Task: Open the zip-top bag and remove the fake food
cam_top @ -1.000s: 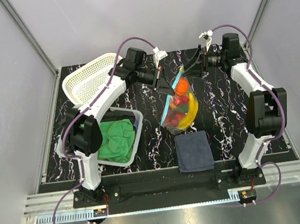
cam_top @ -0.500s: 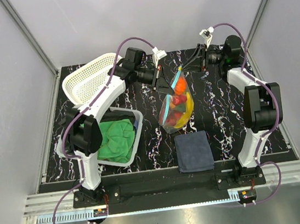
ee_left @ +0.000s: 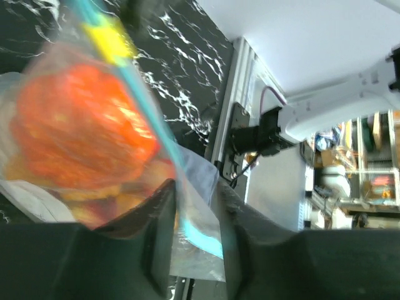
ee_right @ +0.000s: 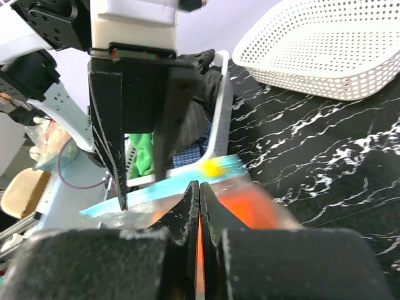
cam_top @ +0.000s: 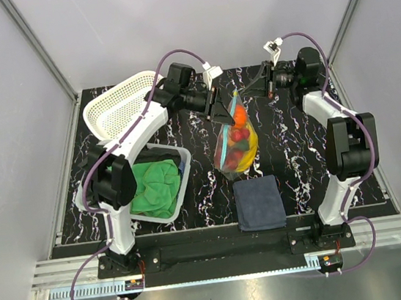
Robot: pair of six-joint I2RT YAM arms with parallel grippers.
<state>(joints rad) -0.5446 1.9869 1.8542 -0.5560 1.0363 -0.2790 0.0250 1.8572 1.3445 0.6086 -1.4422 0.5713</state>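
A: Item one, the bag (cam_top: 234, 144): where is it entered, and how is it held?

B: It is hung above the far middle of the table (cam_top: 290, 154), with the toy food (cam_top: 237, 136) sagging inside. Its top, by the blue zip strip (ee_left: 201, 237), is at the fingers of the right gripper; the mouth is held uppermost and nothing is spilled.

A: Item two, the right gripper (cam_top: 252, 89)?

B: Its fingers are pressed together, at the bag's top. Whether film is caught between them cannot be told.

A: What is supplied by the wrist views alone?

B: A closer look at the yellow slider (ee_right: 212, 167) on the strip is recorded; from above it is seen only small. The overhead view alone places both arms.
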